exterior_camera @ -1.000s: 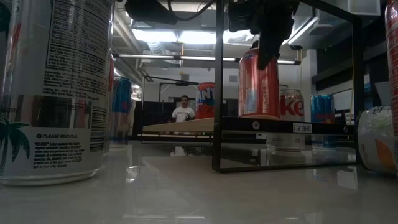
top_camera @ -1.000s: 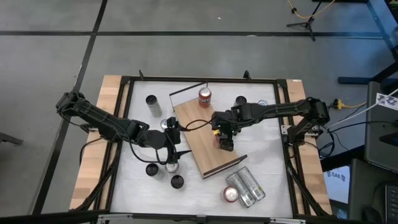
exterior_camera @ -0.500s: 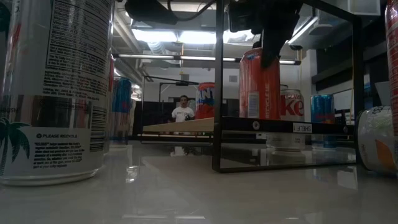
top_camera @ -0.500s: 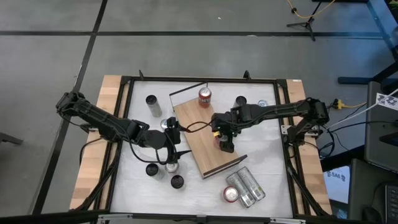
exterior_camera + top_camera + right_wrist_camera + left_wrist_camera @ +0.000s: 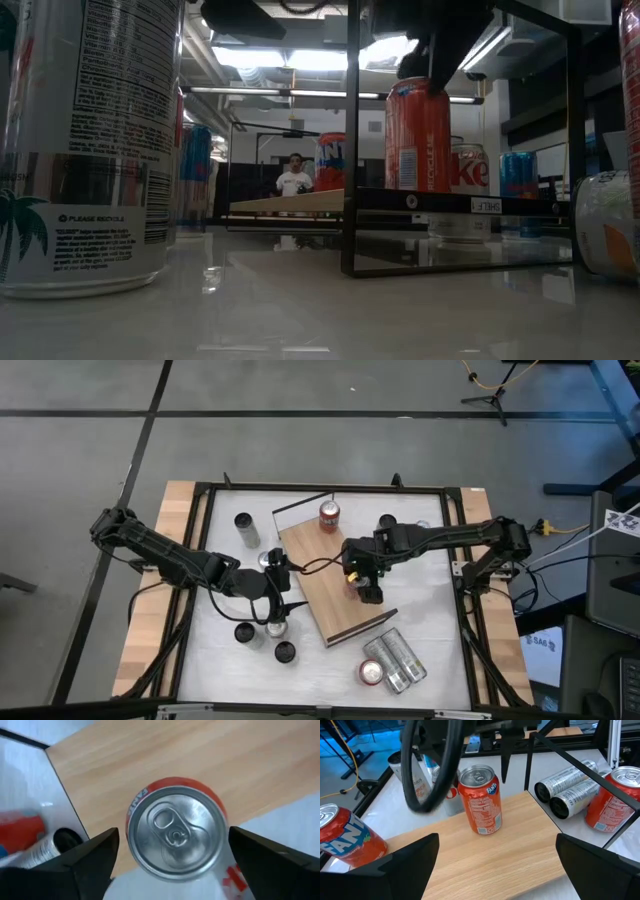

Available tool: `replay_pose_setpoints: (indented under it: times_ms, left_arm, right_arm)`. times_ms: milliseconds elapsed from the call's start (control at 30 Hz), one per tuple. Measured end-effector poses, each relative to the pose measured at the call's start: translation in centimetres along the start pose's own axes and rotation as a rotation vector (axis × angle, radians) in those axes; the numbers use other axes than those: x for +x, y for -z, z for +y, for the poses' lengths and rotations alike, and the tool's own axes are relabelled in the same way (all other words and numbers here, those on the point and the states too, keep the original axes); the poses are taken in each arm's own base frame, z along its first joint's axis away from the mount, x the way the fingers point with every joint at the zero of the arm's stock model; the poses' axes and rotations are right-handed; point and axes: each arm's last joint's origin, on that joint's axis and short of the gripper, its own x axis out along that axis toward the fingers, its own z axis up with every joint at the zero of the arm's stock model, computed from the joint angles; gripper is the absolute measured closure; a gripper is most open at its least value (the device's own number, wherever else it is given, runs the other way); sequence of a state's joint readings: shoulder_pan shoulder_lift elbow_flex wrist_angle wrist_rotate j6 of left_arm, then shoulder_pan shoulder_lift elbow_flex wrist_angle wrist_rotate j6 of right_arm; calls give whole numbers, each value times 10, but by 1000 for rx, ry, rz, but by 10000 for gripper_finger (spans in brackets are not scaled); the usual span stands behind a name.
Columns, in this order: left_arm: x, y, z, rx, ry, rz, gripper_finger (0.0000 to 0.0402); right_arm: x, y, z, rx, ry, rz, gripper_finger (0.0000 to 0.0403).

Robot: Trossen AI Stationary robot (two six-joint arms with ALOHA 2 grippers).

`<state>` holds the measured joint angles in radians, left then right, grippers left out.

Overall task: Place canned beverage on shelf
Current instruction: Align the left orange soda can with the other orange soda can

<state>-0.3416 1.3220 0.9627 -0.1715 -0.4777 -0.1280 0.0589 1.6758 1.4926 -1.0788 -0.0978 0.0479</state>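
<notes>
right gripper [image 5: 172,851] has let go; orange can [image 5: 418,135] apparently stands free on shelf [image 5: 335,585].

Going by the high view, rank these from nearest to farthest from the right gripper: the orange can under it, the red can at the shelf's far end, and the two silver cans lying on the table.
1. Orange can: directly beneath the right gripper, standing on the shelf.
2. Red can: at the shelf's far end, by the rail; only slightly nearer than the silver cans.
3. Silver cans: lying on the table past the shelf's near end.

Matt pale wood shelf [image 5: 485,855]; glossy metal orange can [image 5: 480,800].
</notes>
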Motion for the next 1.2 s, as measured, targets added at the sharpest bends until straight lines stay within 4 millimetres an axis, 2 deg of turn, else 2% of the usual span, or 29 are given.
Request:
replay_pose_setpoints:
  times_ms: [233, 700, 867, 1200]
  left_arm:
    - [0, 0, 0, 0, 0, 0, 5]
    - [0, 0, 0, 0, 0, 0, 5]
    - [0, 0, 0, 0, 0, 0, 5]
    - [0, 0, 0, 0, 0, 0, 5]
  right_arm:
    - [-11, -4, 0, -264, 33, -19, 33]
    - [-11, -5, 0, -796, 39, -12, 33]
    - [-9, -5, 2, -889, -32, -33, 33]
    - [10, -10, 1, -889, -53, 15, 33]
